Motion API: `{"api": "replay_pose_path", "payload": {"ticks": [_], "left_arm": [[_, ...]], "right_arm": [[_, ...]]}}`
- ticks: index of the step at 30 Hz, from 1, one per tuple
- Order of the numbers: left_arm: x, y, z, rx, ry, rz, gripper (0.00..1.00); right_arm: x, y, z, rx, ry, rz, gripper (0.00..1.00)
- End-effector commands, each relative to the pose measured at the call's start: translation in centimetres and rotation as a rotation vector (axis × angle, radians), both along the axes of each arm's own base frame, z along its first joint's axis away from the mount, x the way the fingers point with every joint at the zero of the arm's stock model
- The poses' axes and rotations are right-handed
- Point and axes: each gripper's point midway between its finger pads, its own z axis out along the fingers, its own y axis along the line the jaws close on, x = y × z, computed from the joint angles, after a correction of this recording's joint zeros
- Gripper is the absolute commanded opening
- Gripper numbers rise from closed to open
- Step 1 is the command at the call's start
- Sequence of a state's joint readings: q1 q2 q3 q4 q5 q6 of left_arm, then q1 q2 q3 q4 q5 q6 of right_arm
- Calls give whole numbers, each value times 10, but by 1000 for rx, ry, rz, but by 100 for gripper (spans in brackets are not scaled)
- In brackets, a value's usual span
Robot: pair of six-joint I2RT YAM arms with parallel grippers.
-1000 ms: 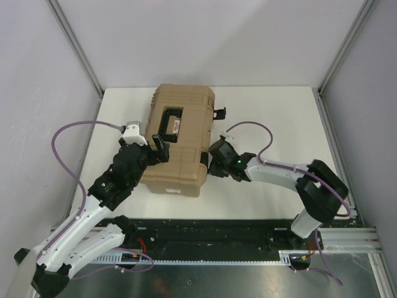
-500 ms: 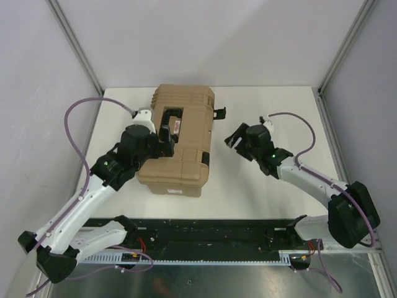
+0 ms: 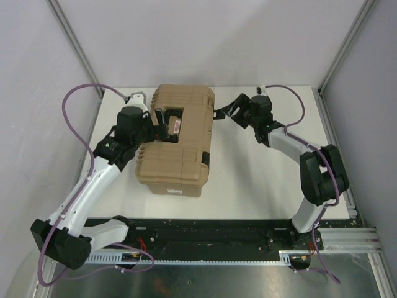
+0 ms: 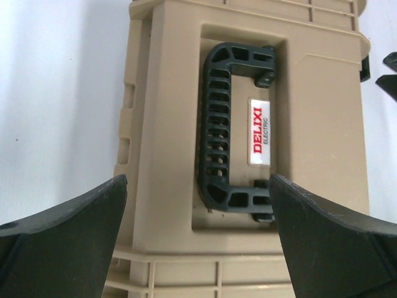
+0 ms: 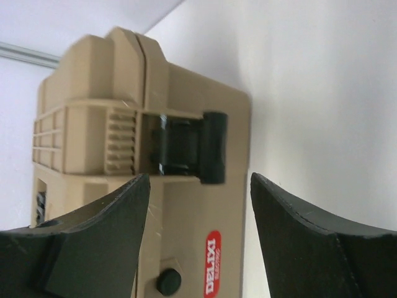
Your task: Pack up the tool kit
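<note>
The tan tool kit case point(image 3: 177, 146) lies shut on the white table. My left gripper point(image 3: 159, 123) hovers open over its lid. In the left wrist view the black carry handle point(image 4: 224, 124) and the DELIXI label point(image 4: 259, 132) lie ahead of the left gripper point(image 4: 198, 239), with nothing between its fingers. My right gripper point(image 3: 227, 113) is open at the case's far right side, beside a black latch point(image 3: 218, 113) that sticks out. The right wrist view shows the right gripper point(image 5: 198, 211) spread before the case side, with a black latch point(image 5: 189, 147) beyond its fingertips.
A second black latch point(image 3: 205, 158) lies flat on the near right side of the case. Bare white table point(image 3: 267, 180) spreads to the right of the case. Grey walls and aluminium posts point(image 3: 74, 46) close in the table on three sides.
The right gripper has opened, left the near latch and swung to the far right side of the case. The left gripper has moved farther up over the handle.
</note>
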State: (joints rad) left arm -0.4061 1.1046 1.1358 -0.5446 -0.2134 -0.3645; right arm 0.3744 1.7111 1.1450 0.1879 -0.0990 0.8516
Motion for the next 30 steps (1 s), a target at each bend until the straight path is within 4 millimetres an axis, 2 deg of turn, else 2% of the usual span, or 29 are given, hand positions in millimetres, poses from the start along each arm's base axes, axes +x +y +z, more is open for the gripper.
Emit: {"api": "replay_pose_path", "payload": {"ticks": [1,8,14,16,19,24,30], "left_arm": [[18,0,26,-33,-78,-22,99],[32,5,19,-22,-65,-11,99],[37,17,11,-19,-44,23,100],[37,17,7,-21,-35,23,99],[37,19,-3,-13,-13,22,99],[37,28,-22,-6,27,37,99],[40,27,-31,-16,40,11,99]], "right_arm": [[28,9,28,40,-99,48,69],[44,16,11,71,-51,72,59],[47,26,9,103,-49,108,53],[48,30,13,126,-59,122,49],[49,33,20,149,-59,126,33],[52,37,31,132,-49,103,15],[55,41,50,48,-65,79,6]]}}
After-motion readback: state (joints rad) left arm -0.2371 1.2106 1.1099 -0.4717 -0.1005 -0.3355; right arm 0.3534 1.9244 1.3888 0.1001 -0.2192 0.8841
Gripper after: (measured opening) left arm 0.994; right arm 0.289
